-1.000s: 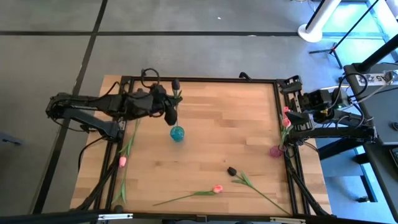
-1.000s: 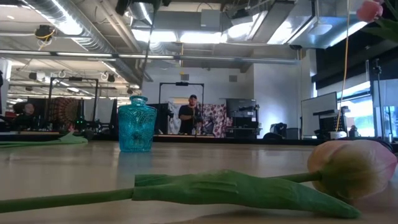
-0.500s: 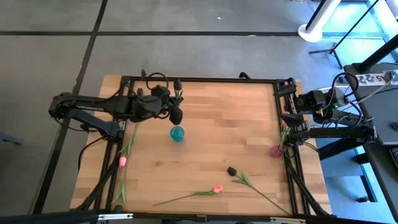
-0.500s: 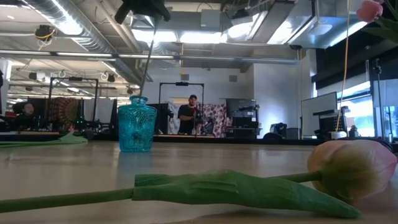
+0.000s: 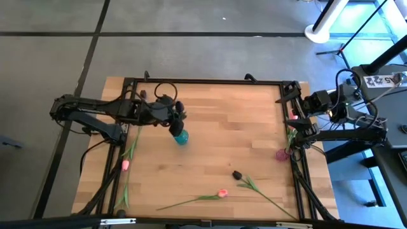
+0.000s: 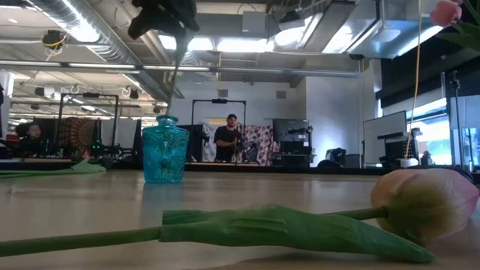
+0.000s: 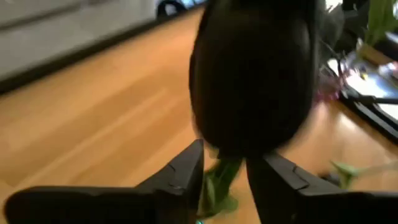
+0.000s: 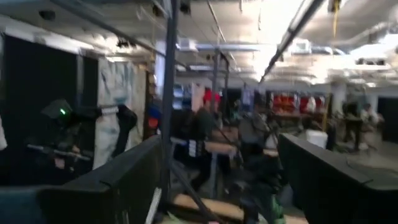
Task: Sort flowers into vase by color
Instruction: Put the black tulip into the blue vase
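Note:
A black-headed tulip [image 7: 249, 74] stands over the blue glass vase [image 5: 181, 136], and its thin stem [image 6: 174, 82] runs down into the vase's neck. My left gripper [image 7: 225, 177] hangs just above the vase [image 6: 165, 154]. Its fingers stand apart on either side of the green stem, right under the head. My right gripper [image 8: 227, 186] waits open at the table's right edge [image 5: 299, 105], with nothing between its fingers. On the table lie pink tulips [image 5: 222, 193] [image 5: 125, 165] and a black tulip [image 5: 236, 174]. My left gripper has the tulip's green stem [image 7: 219, 183] between its two fingers, just below the black head. The fingers come from above and lie across the stem. I cannot tell whether either finger touches the stem. The stem's lower end is in the vase.
A small pink vase [image 5: 282, 154] stands at the right edge with pink flowers [image 5: 293, 119] above it. A pink tulip [image 6: 424, 202] lies close to the low camera. A black frame rims the wooden table [image 5: 216, 114], and people stand in the room behind.
The black tulip's head, which was toward the far edge from the vase, has come to stand over the vase, with the stem in the neck. My left gripper has stayed above the vase. My right gripper has stayed nearly in place.

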Controlling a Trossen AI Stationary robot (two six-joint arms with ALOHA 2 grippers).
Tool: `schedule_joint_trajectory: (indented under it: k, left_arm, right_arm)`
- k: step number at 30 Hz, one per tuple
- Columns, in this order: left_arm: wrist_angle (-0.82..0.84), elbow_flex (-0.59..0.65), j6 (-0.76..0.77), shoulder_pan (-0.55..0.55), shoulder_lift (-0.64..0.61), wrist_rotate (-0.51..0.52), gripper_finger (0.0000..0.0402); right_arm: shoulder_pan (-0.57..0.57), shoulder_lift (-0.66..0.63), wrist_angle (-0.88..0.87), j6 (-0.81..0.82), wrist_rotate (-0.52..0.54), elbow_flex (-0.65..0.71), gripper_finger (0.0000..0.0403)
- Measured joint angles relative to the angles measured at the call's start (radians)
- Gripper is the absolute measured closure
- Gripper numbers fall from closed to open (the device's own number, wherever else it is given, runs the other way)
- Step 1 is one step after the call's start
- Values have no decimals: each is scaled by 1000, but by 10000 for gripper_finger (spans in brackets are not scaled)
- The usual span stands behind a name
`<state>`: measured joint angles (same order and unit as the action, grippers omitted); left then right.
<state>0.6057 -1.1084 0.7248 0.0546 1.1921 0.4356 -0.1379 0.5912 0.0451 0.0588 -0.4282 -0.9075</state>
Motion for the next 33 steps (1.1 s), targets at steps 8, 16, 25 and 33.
schedule_joint_trajectory:
  k: [8,16,25,33]
  left_arm:
    - [120,0,77,1,-10,-97,261]
    - [483,0,257,24,-51,-89,260]
    - [726,107,524,-91,-35,-62,260]
    - [633,454,520,-355,-32,-113,260]
  right_arm:
    - [0,1,-153,-64,33,-73,84]
    - [0,-5,-184,-63,32,-73,84]
    - [1,-4,-220,-92,-37,-73,84]
    - [1,-15,-245,-91,-37,-73,84]
